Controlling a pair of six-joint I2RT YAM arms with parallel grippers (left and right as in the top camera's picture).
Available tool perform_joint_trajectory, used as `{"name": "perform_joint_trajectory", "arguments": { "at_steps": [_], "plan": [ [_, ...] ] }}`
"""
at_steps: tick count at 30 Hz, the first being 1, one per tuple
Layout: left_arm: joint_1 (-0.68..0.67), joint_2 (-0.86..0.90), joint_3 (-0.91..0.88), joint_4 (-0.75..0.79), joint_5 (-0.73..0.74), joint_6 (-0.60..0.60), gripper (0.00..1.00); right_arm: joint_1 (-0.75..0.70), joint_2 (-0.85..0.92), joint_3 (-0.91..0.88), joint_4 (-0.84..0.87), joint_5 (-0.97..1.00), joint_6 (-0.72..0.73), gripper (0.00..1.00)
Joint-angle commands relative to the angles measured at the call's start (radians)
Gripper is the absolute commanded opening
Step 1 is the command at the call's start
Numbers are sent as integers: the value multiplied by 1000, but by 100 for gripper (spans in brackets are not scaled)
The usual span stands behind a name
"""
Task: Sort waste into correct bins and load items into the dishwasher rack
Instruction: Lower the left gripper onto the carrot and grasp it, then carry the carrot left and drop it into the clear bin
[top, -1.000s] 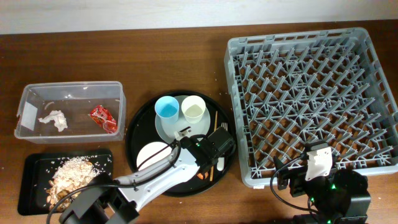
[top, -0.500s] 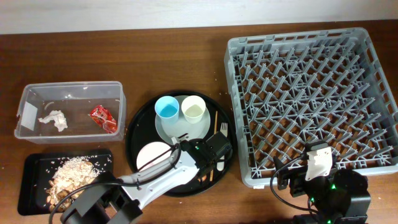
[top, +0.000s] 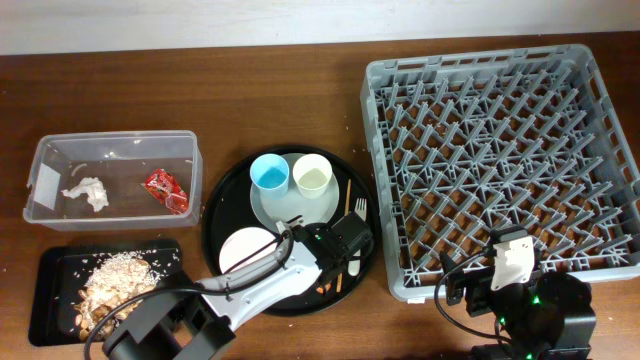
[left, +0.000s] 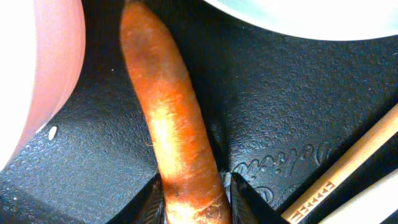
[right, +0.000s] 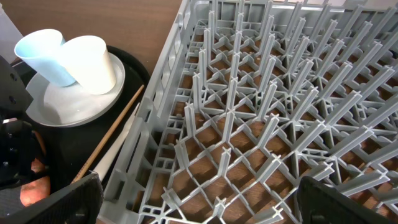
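Note:
My left gripper (left: 196, 205) (top: 330, 275) is closing on the thick end of the orange carrot (left: 168, 118) (top: 320, 288), which lies on the round black tray (top: 225, 205). The pinkish-white bowl (top: 245, 247) is just left of it, and the chopstick (top: 347, 195) and white fork (top: 357, 215) just right. The light-blue cup (top: 268, 173) and cream cup (top: 311, 175) stand on the pale plate (top: 300, 208). My right gripper (right: 199, 199) (top: 510, 265) is open and empty over the front-left corner of the grey dishwasher rack (top: 372, 150) (right: 261, 124).
The clear tub (top: 115, 145) at the left holds the white tissue (top: 85, 190) and red wrapper (top: 165, 190). The shallow black tray (top: 55, 265) in front of it holds brownish food scraps (top: 110, 280).
My left gripper has shifted slightly down and toward the front onto the carrot. The right arm has not moved.

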Motion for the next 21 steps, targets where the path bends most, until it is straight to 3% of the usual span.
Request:
{"name": "perform_joint_trajectory", "arguments": {
  "at_steps": [1, 7, 8, 13, 18, 21],
  "plan": [
    [-1, 15, -13, -3, 33, -5, 30, -6, -3, 9, 0, -2, 11, 99],
    [-1, -88, -12, -8, 32, 91, 23, -6, -3, 9, 0, -2, 11, 99],
    [-1, -108, -12, -10, 34, 134, 18, -6, -3, 9, 1, -2, 11, 99],
    [-1, -170, -12, -48, 41, 174, 19, -6, -3, 9, 0, -2, 11, 99],
    [16, -252, 23, -68, 37, 333, 18, -6, -3, 9, 0, -2, 11, 99],
    [83, -298, 72, -124, 36, 363, 18, -6, -3, 9, 0, -2, 11, 99]
  ]
}}
